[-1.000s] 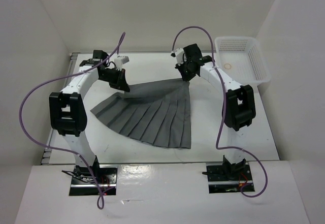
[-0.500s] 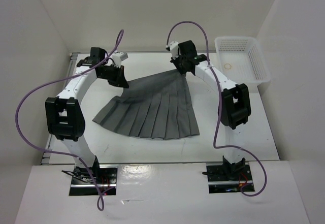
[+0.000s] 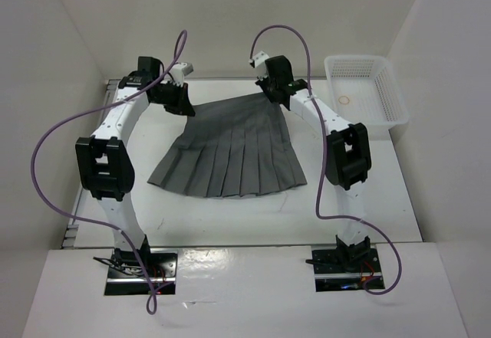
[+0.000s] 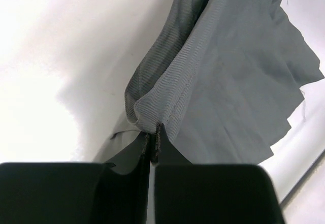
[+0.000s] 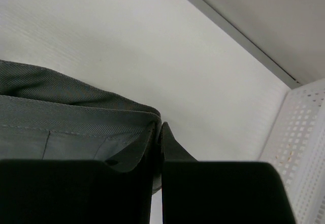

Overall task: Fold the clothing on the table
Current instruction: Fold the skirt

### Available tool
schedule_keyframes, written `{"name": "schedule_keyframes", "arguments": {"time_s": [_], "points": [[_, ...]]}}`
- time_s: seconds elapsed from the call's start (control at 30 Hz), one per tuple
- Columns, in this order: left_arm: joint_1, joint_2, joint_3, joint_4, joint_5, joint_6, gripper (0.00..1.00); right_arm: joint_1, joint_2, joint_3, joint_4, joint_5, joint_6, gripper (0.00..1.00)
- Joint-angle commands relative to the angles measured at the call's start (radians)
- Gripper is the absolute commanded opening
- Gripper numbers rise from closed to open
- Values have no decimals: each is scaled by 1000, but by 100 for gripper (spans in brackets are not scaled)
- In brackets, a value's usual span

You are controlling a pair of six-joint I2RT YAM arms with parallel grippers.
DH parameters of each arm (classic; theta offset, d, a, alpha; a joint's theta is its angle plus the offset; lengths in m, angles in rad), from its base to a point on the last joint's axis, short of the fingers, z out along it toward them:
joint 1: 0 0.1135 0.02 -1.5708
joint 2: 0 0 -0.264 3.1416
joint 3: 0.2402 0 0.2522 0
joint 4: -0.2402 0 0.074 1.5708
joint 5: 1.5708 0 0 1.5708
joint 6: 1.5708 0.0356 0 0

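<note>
Centrally, the large flat matte white tabletop (image 3: 230,219) is overlaid by the mid-grey pleated skirt (image 3: 230,154), its hem fanned toward the bases. The waistband's two ends are pinched by the clenched left gripper (image 3: 182,108) and right gripper (image 3: 271,94); from overhead, the fingertips are hidden.

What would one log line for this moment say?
left tool: shut on skirt | right tool: shut on skirt | skirt: fanned out on table
</note>
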Motion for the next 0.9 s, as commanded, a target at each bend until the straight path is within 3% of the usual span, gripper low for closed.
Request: {"name": "schedule_keyframes", "arguments": {"time_s": [0.0, 0.27, 0.57, 0.87], "points": [[28, 11, 72, -60, -70, 1, 0, -23, -8, 61, 75, 167, -17, 0], [28, -18, 110, -60, -137, 1, 0, 28, -146, -11, 40, 189, -26, 0], [28, -124, -14, -60, -214, 59, 0, 59, -330, -135, -185, 25, -69, 0], [48, -215, -133, -87, -193, 137, 0, 82, -462, -315, -368, -190, -131, 0]]}}
